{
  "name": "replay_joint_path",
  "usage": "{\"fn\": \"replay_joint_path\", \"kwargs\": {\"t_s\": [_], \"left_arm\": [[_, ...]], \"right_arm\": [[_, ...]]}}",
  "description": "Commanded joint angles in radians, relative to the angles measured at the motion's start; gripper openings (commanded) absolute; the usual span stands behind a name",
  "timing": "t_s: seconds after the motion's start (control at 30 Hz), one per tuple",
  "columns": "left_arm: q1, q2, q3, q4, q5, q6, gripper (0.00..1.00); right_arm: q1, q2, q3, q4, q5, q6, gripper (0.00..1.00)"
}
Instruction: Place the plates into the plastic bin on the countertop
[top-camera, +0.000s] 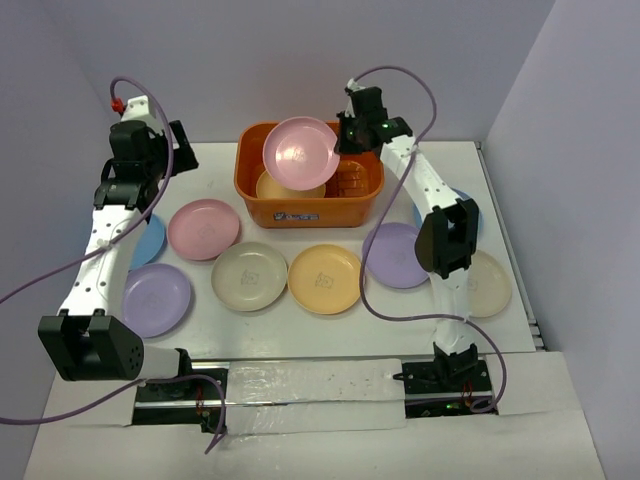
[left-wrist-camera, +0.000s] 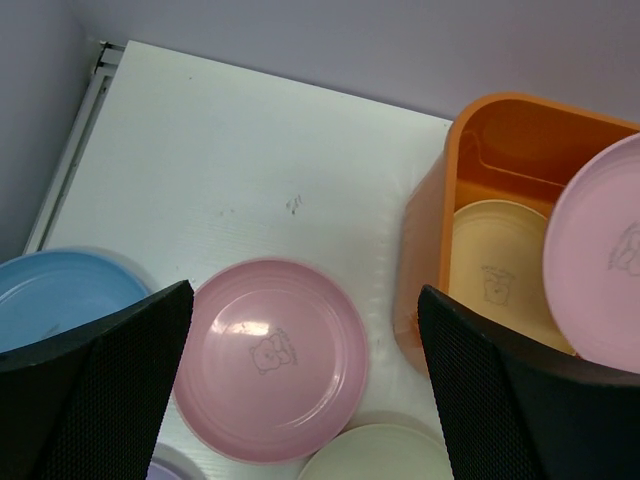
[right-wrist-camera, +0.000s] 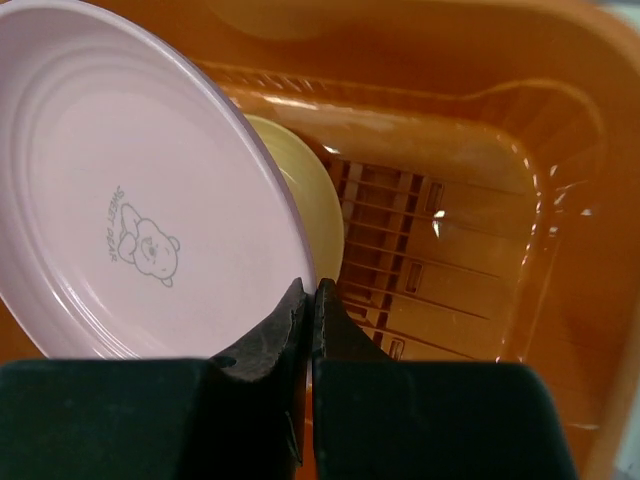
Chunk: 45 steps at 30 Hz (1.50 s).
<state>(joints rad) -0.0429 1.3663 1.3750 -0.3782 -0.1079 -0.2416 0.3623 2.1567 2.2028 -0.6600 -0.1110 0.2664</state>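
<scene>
My right gripper (top-camera: 341, 143) is shut on the rim of a pink plate (top-camera: 299, 153) and holds it tilted over the orange plastic bin (top-camera: 310, 206). In the right wrist view the gripper (right-wrist-camera: 310, 292) pinches that plate (right-wrist-camera: 130, 200) above a cream plate (right-wrist-camera: 310, 215) lying in the bin (right-wrist-camera: 480, 250). My left gripper (top-camera: 128, 150) is open and empty, high over the white countertop (top-camera: 215, 170) at the back left. Below it in the left wrist view lie another pink plate (left-wrist-camera: 270, 360) and a blue plate (left-wrist-camera: 60, 295).
Loose plates lie in front of the bin: pink (top-camera: 203, 228), cream (top-camera: 249, 276), yellow-orange (top-camera: 326, 278), lavender (top-camera: 395, 255), cream (top-camera: 485, 283), lavender (top-camera: 155, 298), blue (top-camera: 150, 238). Another blue plate (top-camera: 420, 212) is mostly behind the right arm. Grey walls close the back and sides.
</scene>
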Motion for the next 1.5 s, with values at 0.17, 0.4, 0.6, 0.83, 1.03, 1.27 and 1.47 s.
{"fn": "replay_joint_path", "kwargs": {"t_s": [0.17,0.4,0.6,0.83,1.03,1.27,1.47], "left_arm": [[0.04,-0.037,-0.011,-0.071,-0.01,0.035,0.99],[0.083,-0.053,-0.047,-0.106,-0.026,0.047,0.99],[0.121,-0.041,-0.077,-0.131,-0.002,0.056,0.99],[0.143,0.04,-0.078,-0.22,0.076,0.254,0.99],[0.203,0.148,-0.125,-0.247,0.119,0.49,0.93],[0.3,0.261,-0.088,-0.3,0.163,0.645,0.79],[0.356,0.342,-0.081,-0.33,0.178,0.763,0.75]], "right_arm": [[0.044,0.136,0.097,0.053,0.017,-0.012,0.0],[0.07,0.187,0.11,0.065,0.008,-0.007,0.2],[0.073,0.227,0.137,0.075,0.022,-0.007,0.5],[0.073,0.151,0.144,0.074,0.004,-0.021,0.82],[0.065,0.006,0.114,0.088,-0.048,-0.071,1.0],[0.009,-0.129,0.038,0.091,-0.107,-0.093,1.0],[-0.059,-0.212,-0.057,0.088,-0.058,-0.107,1.0]]}}
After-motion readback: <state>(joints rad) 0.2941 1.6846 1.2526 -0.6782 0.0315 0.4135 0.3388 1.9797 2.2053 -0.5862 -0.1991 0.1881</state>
